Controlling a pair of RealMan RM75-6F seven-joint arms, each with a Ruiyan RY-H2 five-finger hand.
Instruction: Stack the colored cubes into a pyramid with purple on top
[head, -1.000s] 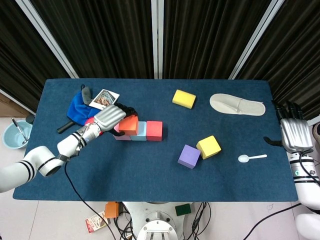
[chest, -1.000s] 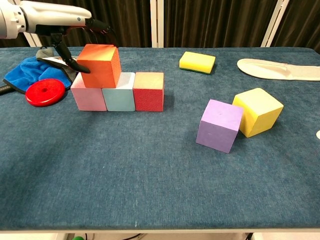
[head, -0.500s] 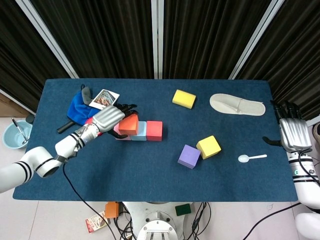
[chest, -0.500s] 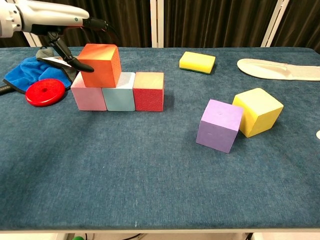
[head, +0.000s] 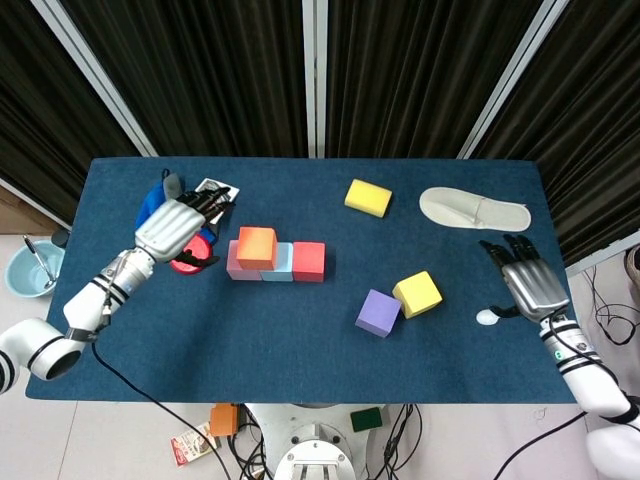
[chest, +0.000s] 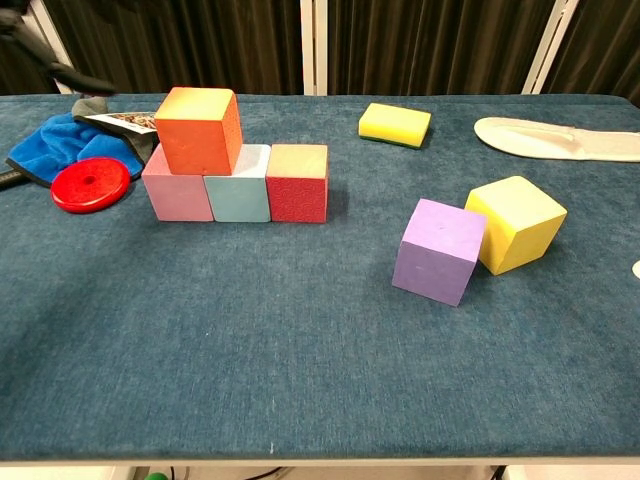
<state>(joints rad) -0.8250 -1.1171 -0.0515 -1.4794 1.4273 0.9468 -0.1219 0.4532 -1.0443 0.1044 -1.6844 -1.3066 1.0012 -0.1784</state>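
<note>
Already you have a base row of three on the table (chest: 300, 380): the pink cube (chest: 176, 195), the light blue cube (chest: 238, 195) and the red cube (chest: 297, 184) sit touching side by side, and the orange cube (chest: 198, 129) rests on the seam between pink and blue, so the second tier has room for one more. That slot likely awaits the yellow cube (chest: 515, 222), which sits tilted just right of the purple cube (chest: 438, 250), both well apart from the stack. Your left hand (head: 172, 226) hovers left of the stack above the red disc (chest: 90, 184), fingers spread, holding nothing. Your right hand (head: 526, 281) reaches in at the far right, fingers apart and empty, beside the white spoon (head: 489, 317).
</note>
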